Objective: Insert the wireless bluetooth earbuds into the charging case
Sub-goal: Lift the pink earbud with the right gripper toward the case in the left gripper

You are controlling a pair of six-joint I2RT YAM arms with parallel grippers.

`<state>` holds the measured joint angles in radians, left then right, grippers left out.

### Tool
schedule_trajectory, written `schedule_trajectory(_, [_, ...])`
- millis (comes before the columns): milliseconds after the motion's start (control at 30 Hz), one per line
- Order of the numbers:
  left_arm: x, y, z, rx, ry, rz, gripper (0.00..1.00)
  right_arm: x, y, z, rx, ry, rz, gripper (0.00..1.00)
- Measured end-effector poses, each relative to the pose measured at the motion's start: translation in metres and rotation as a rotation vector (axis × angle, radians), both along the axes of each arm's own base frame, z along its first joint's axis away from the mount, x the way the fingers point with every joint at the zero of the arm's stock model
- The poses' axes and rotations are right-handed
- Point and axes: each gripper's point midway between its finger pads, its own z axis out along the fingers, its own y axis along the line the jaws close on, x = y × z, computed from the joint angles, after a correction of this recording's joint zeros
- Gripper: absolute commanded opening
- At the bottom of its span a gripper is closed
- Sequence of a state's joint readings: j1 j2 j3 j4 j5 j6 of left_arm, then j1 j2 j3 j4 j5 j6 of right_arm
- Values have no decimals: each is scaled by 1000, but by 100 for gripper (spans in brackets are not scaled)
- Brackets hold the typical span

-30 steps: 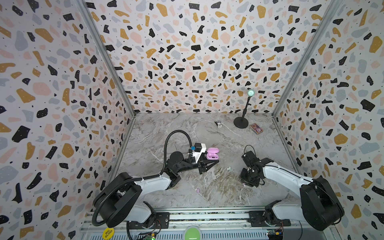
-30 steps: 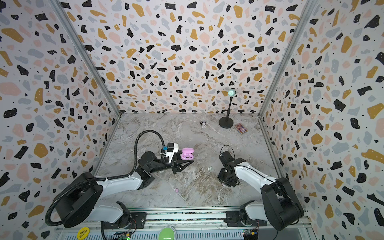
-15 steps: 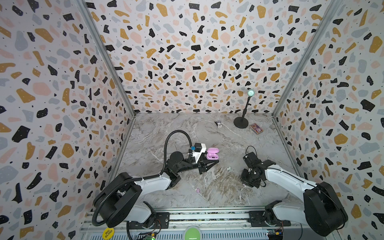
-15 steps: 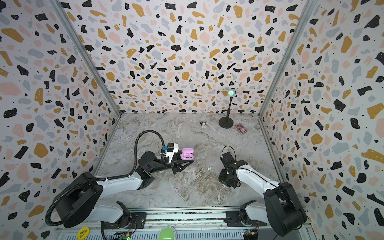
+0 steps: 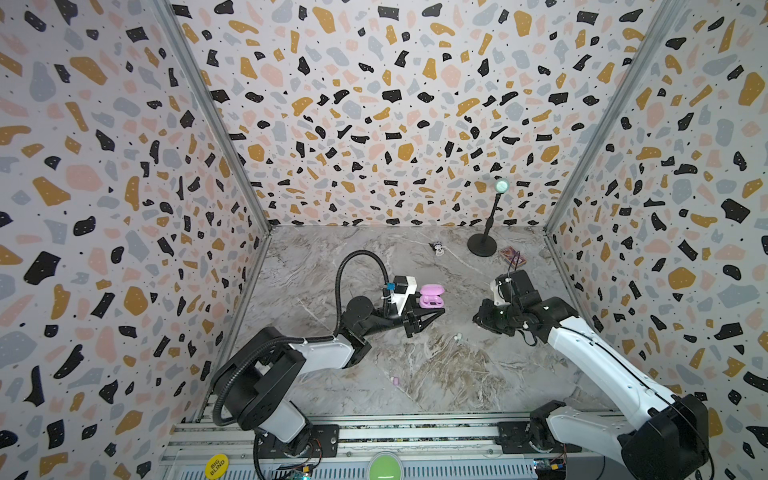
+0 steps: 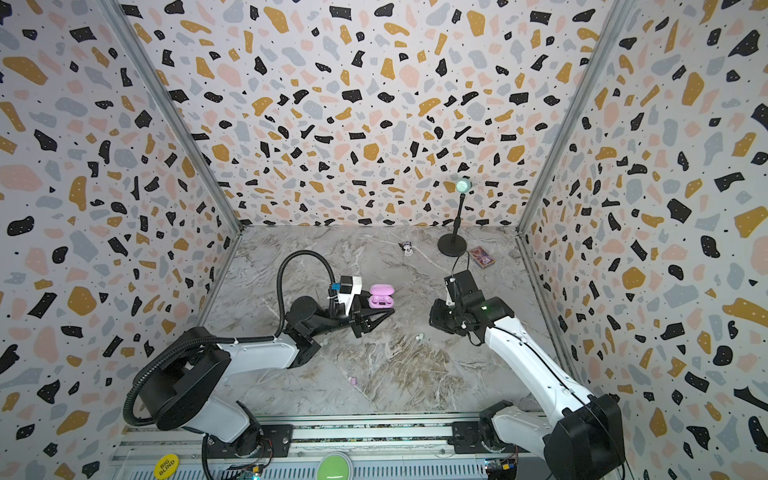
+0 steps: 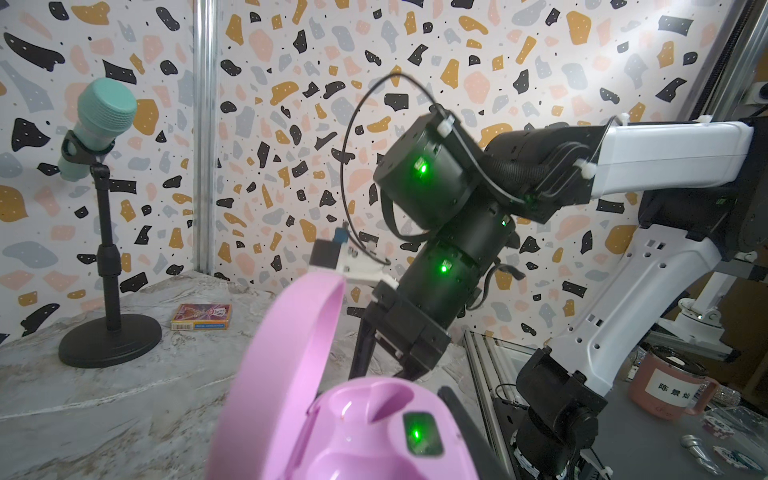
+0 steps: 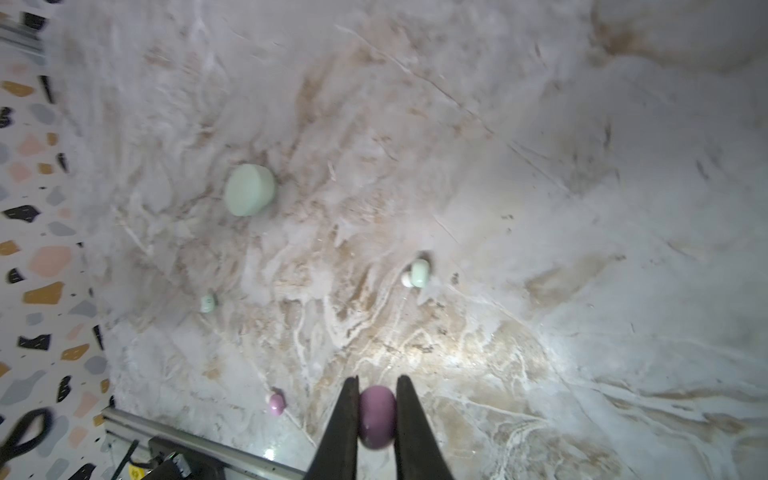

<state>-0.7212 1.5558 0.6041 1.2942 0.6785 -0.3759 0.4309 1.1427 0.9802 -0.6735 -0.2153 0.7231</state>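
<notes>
The right tool (image 8: 377, 382) is clenched on one pink earbud (image 8: 377, 415), with its two black fingers (image 8: 347, 415) pressing the bud's opposite flanks. The bud has cleared the surface (image 8: 540, 208). The left tool (image 5: 428, 318) grasps the open pink charging case (image 5: 431, 296), whose lid (image 7: 291, 353) is tipped back. The well (image 7: 390, 395) that shows looks empty. In both top views the right tool stands between 3 and 4 o'clock of the case, well apart from it.

The step in hand appears to be carrying the bud to the case. To do it well, keep the squeeze steady and travel toward 9 o'clock. Turn the bud to match the well, lower it straight, and let go only once it seats. The left tool should keep the case level.

The held bud is a smooth, glossy mauve-pink oval, small beside the fingers and probably slippery. A second pink earbud (image 5: 395, 380) lies loose between 6 and 7 o'clock of the case. One mint earbud (image 5: 457, 336) sits near 5 o'clock, and another mint earbud (image 8: 207, 303) also lies loose.
</notes>
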Motion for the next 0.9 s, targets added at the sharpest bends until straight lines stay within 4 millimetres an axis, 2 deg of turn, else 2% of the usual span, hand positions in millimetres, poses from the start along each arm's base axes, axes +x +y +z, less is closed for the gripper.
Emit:
schedule_trajectory(167, [0,-3,9,-22,-26,-21,0,6,15,68,76,-173,109,16])
schedule_trajectory(233, [0,-5,12,-28,-35,-29,0,1,19,95,112,-247,156,16])
schedule_trajectory(333, [-1,-7,13,-29,-42,-48,0,-12,24,121,164,-321,223,15])
schedule_trajectory(567, [-5,-10,15,-32,-40,-85,0,-45,44,157,326,-424,396,14])
schedule_trajectory(900, [-14,-12,18,-42,-51,-121,0,-75,77,173,441,-462,585,14])
